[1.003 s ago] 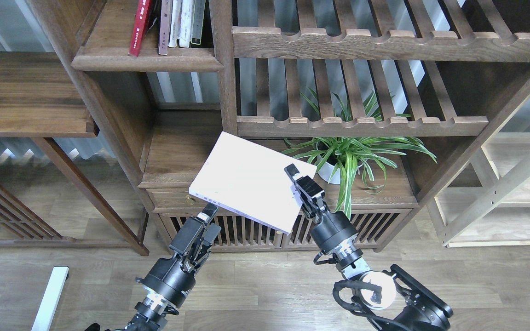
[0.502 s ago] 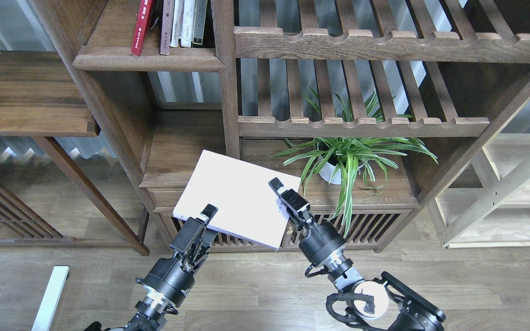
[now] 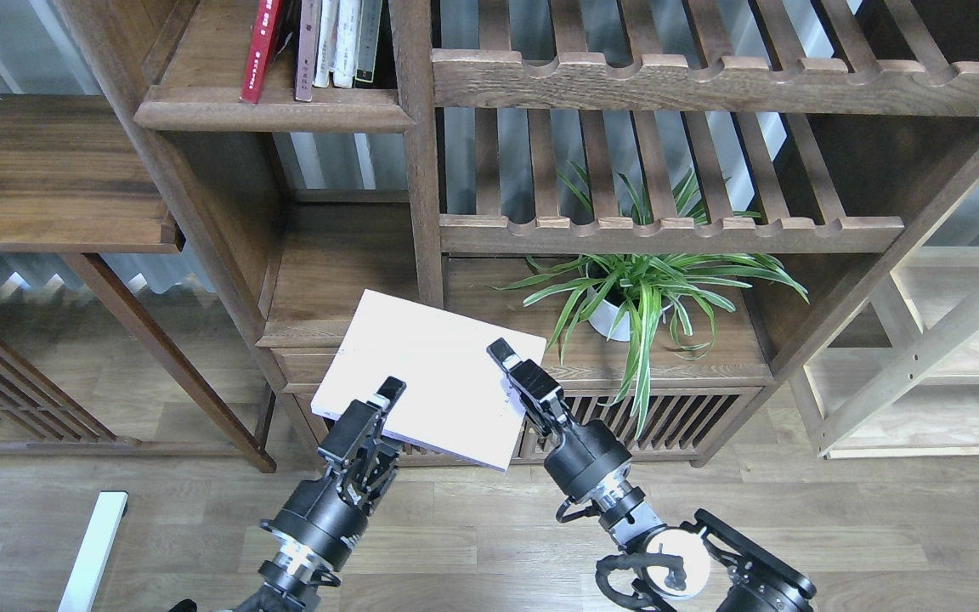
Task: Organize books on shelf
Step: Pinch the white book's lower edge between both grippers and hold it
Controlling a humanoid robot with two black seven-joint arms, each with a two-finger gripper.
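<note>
A: Holding steady, as far as I can judge; the right gripper (image 3: pixel 511 374) is pinching the right edge of the white-lavender paperback (image 3: pixel 426 374), one finger lying on top of the cover.

B: And the left gripper (image 3: pixel 383 399)?

A: It sits at the book's near-left edge, one finger over the cover; the other is hidden, so whether it clamps the book or only steadies it I cannot tell.

B: Where is the book, exactly?

A: In the air, cover up and slightly tilted, in front of the low cabinet (image 3: pixel 693 365); its far edge overlaps the foot of the post between the two lower bays; the potted plant (image 3: pixel 634 293) stands just to its right, apart from it.

B: How far along, then?

A: Two of the three are done, by my reading; the red book (image 3: pixel 260 51) leans at the left end of the row on the dark shelf (image 3: pixel 273 109) at upper left, the maroon-brown book (image 3: pixel 307 51) upright just beside it, then some thin books (image 3: pixel 349 42) against the post.

B: What is left?

A: This last one; it must be raised well up, turned upright, and slid into the row; free room on that shelf lies to the left of the red book.
</note>
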